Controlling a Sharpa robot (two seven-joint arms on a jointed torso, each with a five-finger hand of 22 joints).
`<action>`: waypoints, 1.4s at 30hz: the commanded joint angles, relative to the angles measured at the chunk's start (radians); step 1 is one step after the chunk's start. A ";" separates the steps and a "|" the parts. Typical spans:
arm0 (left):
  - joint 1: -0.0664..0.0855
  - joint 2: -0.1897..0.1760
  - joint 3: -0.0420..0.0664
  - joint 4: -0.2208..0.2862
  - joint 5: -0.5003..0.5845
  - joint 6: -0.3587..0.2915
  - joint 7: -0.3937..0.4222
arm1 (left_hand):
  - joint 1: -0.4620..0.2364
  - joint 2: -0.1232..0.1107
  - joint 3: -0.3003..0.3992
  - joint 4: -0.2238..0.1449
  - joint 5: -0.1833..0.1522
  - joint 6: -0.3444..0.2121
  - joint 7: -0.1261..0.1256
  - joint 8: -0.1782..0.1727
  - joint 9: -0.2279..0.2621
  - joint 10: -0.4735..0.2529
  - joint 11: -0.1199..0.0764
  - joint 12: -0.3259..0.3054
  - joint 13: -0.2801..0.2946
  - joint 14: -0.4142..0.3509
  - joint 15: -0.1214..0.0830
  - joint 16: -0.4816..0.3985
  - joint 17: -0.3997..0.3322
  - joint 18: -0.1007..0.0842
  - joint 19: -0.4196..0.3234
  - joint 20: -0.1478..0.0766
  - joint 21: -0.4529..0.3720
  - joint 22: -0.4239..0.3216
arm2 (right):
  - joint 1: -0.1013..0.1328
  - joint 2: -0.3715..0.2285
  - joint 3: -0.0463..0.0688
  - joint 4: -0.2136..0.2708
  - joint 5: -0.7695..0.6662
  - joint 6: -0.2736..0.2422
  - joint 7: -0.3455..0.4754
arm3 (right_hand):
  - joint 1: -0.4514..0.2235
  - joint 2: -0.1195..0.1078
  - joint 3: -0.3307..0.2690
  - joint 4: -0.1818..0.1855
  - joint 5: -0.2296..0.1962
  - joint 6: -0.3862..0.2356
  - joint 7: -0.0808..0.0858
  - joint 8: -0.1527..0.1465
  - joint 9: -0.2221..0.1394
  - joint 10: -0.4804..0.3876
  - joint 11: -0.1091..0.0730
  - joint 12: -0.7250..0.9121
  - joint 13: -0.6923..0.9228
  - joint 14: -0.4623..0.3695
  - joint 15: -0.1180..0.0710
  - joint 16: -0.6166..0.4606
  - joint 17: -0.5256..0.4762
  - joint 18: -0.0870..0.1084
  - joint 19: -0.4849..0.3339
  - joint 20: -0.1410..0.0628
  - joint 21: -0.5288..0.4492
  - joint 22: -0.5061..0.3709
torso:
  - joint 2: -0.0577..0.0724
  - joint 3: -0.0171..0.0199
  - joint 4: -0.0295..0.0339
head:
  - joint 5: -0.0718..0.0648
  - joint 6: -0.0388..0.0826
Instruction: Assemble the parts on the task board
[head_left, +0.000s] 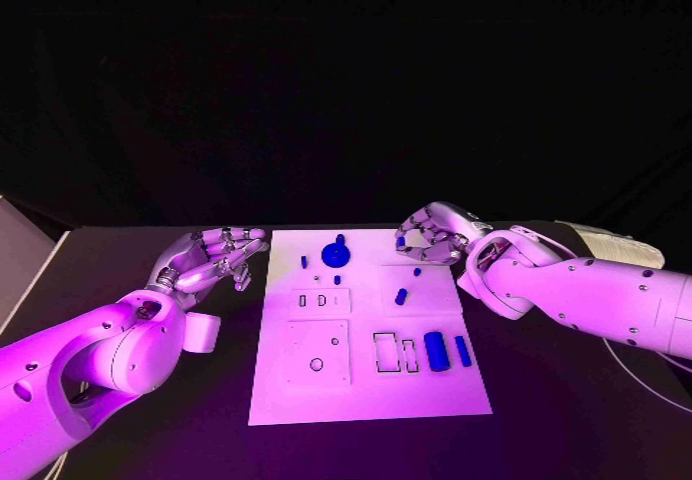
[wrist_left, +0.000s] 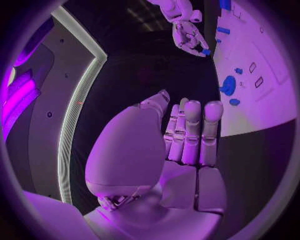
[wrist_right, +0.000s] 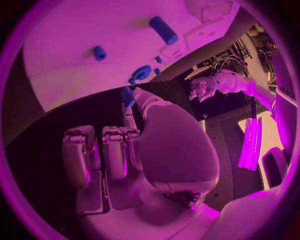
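The white task board (head_left: 289, 395) lies in the middle of the table. On it are a round blue knob (head_left: 336, 254), a small blue peg (head_left: 304, 261), two short blue pieces (head_left: 401, 296), a thick blue block (head_left: 436, 351) and a slim blue bar (head_left: 463, 349). My right hand (head_left: 433, 232) hovers over the board's far right corner and pinches a small blue part (wrist_right: 127, 96) between thumb and a finger; the same part (wrist_left: 205, 51) appears in the left wrist view. My left hand (head_left: 216, 258) hangs beside the board's far left corner, fingers extended (wrist_left: 190, 130), holding nothing.
The board has empty rectangular slots (head_left: 389, 352) beside the block and a round hole (head_left: 316, 365) in its near left panel. A pale panel (head_left: 18, 255) borders the table on the left. A thin cable (head_left: 652, 385) lies on the table at the right.
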 joint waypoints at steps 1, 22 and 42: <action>0.000 0.005 0.001 0.000 0.000 0.020 0.002 | -0.010 0.001 0.006 0.002 0.002 -0.007 -0.003 0.001 0.001 -0.005 0.001 0.004 0.001 0.002 0.001 0.007 -0.001 -0.013 -0.007 0.002 0.004 0.001 | 0.002 0.025 -0.001 0.047 -0.048 -0.020 -0.100 | -0.020 -0.008 0.007 0.005 0.009 0.006 -0.007 0.006 0.009 0.103 -0.007 0.002 0.263 0.096 -0.007 0.000 0.235 -0.007 0.105 -0.010 0.005 0.263 | 0.001 -0.0011 0.0031 | 0.003 -0.002; -0.003 0.015 0.000 -0.003 0.000 0.028 -0.004 | -0.011 0.001 0.007 0.002 0.002 -0.006 -0.003 0.001 0.002 -0.005 0.001 0.005 0.002 0.002 0.001 0.007 -0.002 -0.013 -0.007 0.002 0.005 0.002 | -0.041 0.197 -0.026 0.135 -0.275 0.005 -0.411 | -0.030 -0.027 0.004 0.000 0.017 0.004 -0.008 0.013 0.012 0.103 -0.007 0.002 0.263 0.095 -0.008 -0.001 0.234 -0.007 0.105 -0.010 0.005 0.263 | 0.003 -0.0002 0.0035 | 0.014 -0.021; -0.004 0.014 0.000 -0.005 0.000 0.031 -0.006 | -0.011 0.001 0.007 0.002 0.002 -0.006 -0.003 0.001 0.002 -0.005 0.001 0.005 0.002 0.002 0.001 0.007 -0.002 -0.013 -0.007 0.002 0.005 0.002 | -0.086 0.237 -0.028 0.135 -0.338 0.002 -0.455 | -0.031 -0.033 0.004 -0.003 0.021 0.004 -0.009 0.016 0.013 0.103 -0.008 0.002 0.263 0.096 -0.008 0.000 0.236 -0.007 0.105 -0.011 0.005 0.263 | 0.002 0.0008 0.0013 | 0.023 -0.034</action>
